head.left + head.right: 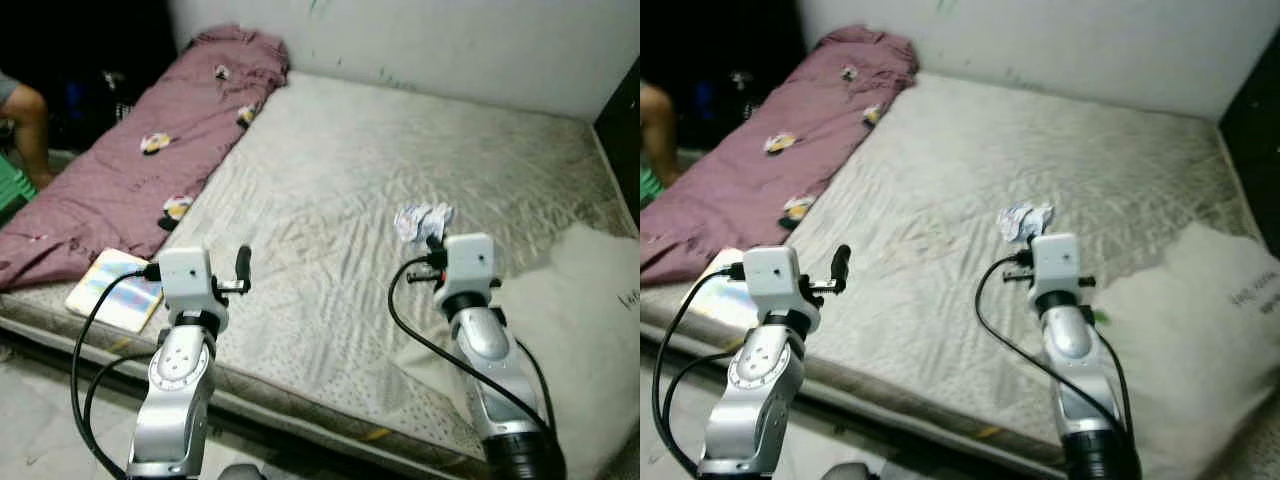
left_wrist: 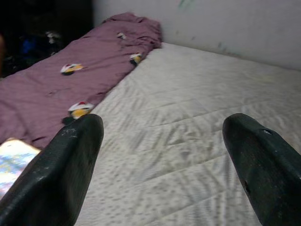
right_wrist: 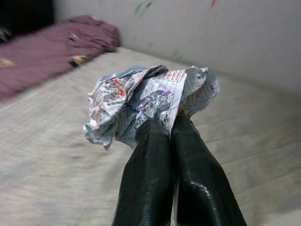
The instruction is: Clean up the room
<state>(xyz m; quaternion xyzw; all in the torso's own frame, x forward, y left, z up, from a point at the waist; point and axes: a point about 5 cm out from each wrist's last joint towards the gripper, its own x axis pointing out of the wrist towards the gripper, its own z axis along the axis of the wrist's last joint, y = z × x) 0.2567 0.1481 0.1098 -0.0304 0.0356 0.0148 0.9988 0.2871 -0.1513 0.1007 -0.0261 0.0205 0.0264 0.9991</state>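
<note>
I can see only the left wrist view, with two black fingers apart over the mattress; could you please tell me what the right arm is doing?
Observer: The right end effector is shut on a crumpled paper printed with coloured patterns, pinched at its fingertips.
Operator: Thank you. Is that paper lifted, or does it lie on the bed?
Observer: It is lifted; in the head views it sits just beyond the right wrist, over the grey mattress.
Operator: Is anything else lying near my left arm?
Observer: Yes, a flat pastel-checked book or pad lies at the mattress's near edge, beside the left end effector and next to the maroon blanket.
</note>
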